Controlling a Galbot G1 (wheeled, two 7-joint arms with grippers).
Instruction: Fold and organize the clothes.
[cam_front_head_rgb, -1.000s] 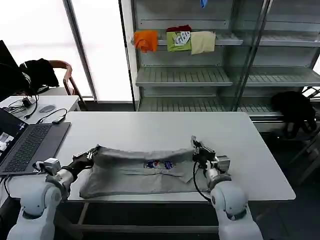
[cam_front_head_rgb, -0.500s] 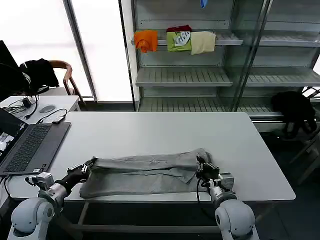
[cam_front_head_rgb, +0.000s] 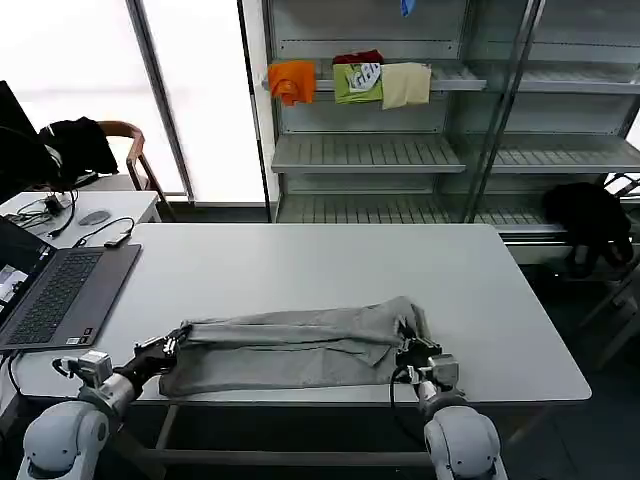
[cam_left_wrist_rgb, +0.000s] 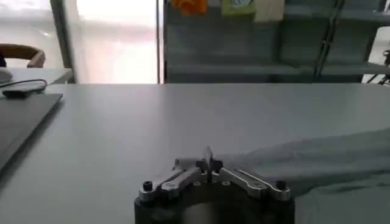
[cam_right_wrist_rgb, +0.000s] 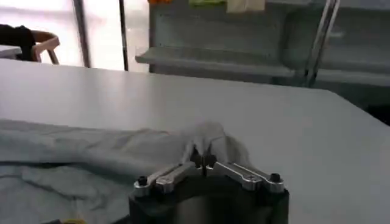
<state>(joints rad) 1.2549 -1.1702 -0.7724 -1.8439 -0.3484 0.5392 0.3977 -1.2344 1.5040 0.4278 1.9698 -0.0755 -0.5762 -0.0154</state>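
Grey top (cam_front_head_rgb: 295, 350) folded in a long strip near the front edge of the white table (cam_front_head_rgb: 300, 265), left gripper (cam_front_head_rgb: 172, 343) pinching its left end, right gripper (cam_front_head_rgb: 412, 348) pinching its right end

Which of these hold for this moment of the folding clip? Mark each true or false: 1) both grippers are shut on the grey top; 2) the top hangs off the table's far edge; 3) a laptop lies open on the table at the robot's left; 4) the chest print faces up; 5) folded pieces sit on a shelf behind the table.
1) True: the left gripper and the right gripper each pinch an end of the grey top.
2) False: it lies along the near edge of the table.
3) True: the laptop is open there.
4) False: no print shows on the top's upper side.
5) True: orange, green and cream folded pieces sit on the shelf.
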